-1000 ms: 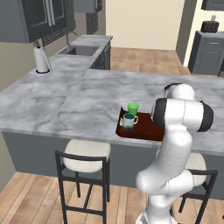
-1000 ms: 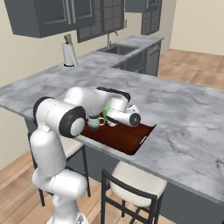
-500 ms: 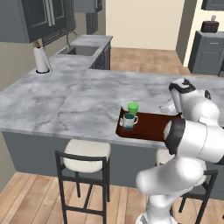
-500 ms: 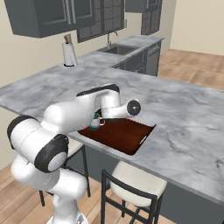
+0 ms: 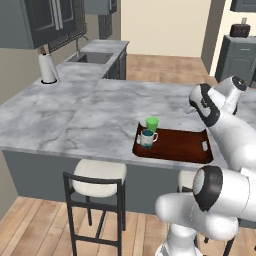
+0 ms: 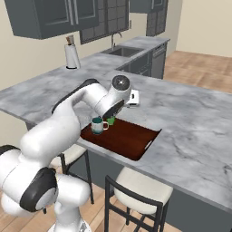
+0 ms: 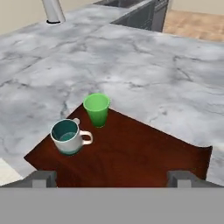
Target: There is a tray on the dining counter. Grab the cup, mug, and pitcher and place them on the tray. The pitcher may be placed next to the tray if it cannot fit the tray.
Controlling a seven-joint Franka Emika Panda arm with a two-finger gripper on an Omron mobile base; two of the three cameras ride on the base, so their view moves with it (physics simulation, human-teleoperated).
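The dark reddish-brown tray (image 5: 175, 146) (image 6: 129, 138) (image 7: 131, 157) lies near the front edge of the marble dining counter (image 5: 95, 120) (image 6: 195, 118) (image 7: 144, 57). At its left end the green cup (image 5: 152, 123) (image 6: 110, 120) (image 7: 96, 108) and the white mug (image 5: 147, 138) (image 6: 97, 125) (image 7: 68, 136) stand upright, close together. My gripper (image 5: 195, 102) (image 6: 135, 97) (image 7: 111, 177) hovers open and empty above the far side of the tray, well clear of both. The pitcher is out of view.
A paper towel roll (image 5: 47, 67) (image 6: 71, 55) stands on the far worktop beside a sink (image 5: 95, 57) (image 6: 124, 51). Stools (image 5: 95, 175) (image 6: 140, 190) are tucked under the counter's front edge. Bare marble stretches left of and behind the tray.
My arm has swung up and back from low over the tray, and the hand now sits higher beyond the tray's far edge. Cup and mug have not moved.
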